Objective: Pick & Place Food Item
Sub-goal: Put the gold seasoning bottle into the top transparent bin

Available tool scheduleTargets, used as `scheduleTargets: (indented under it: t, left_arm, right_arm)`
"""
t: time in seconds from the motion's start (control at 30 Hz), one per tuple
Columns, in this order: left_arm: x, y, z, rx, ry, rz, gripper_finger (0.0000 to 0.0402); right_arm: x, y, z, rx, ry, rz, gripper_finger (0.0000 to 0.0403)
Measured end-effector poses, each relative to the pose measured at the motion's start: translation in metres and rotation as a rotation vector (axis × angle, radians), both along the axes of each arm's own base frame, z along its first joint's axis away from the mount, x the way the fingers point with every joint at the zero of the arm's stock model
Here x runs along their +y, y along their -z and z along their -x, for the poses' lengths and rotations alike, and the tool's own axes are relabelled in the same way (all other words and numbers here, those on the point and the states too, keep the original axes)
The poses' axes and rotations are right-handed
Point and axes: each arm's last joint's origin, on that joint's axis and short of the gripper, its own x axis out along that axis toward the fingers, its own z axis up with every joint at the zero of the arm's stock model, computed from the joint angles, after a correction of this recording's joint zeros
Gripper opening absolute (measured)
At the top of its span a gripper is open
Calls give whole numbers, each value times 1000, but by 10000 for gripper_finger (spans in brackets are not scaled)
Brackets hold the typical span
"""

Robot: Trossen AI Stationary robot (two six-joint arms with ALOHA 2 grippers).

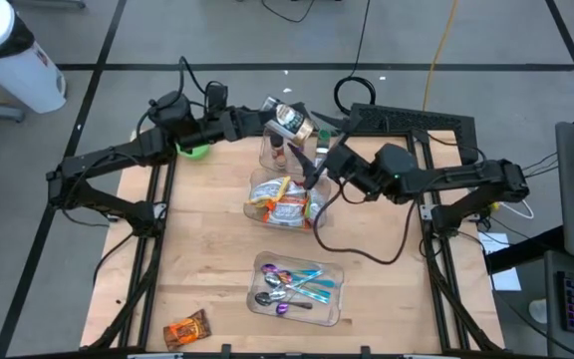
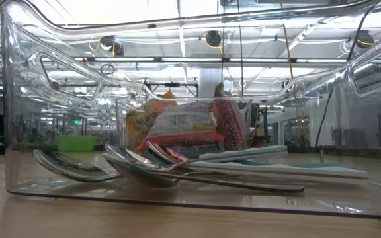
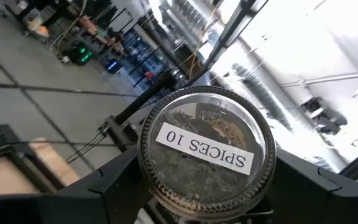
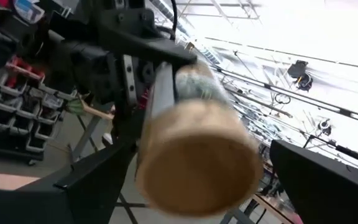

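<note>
Cutlery tray (image 2: 18, 132) walls are filling the low view nearest the camera, with spoons (image 2: 137, 168) lying inside; behind it, a clear bin (image 1: 263, 191) of snack packets (image 1: 285, 204) is sitting mid-table. Above the table's far edge, a spice jar (image 3: 205, 148) labelled "SPICES 10" is being held clear of the table by the left gripper (image 1: 267, 128), its fingers (image 3: 98, 186) spread wide and closed against the jar's sides. The right gripper (image 1: 317, 165) is standing fully spread and empty, its fingers (image 4: 92, 177) flanking the jar's wooden lid (image 4: 199, 169) without visible contact, so the jar is lying between both end effectors, over the far part of the table and just beyond the bin. A handover appears to be in progress. A drop onto the packets is being risked if the left grip is released before the right fingers are closed; a knock or tilt is being risked if closure is made off-centre on the lid.
</note>
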Motion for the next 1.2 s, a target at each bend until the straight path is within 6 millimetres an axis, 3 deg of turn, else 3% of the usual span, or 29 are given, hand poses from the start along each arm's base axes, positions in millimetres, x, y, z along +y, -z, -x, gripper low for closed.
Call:
scheduleTargets:
  t: [0.33, 0.7, 0.93, 1.2]
  left_arm:
    - [0, -1, 1, -5, 8, -4, 280]
    - [0, -1, 0, -4, 12, -6, 279]
    - [0, 1, -3, 3, 33, -4, 280]
    - [-1, 3, -7, 10, 65, -30, 334]
  right_arm:
    - [-2, -1, 1, -20, -5, -20, 364]
    - [-2, 0, 0, -16, -12, -28, 272]
    - [-2, 0, 0, -16, -29, -25, 270]
    - [0, 0, 0, -24, -47, -33, 270]
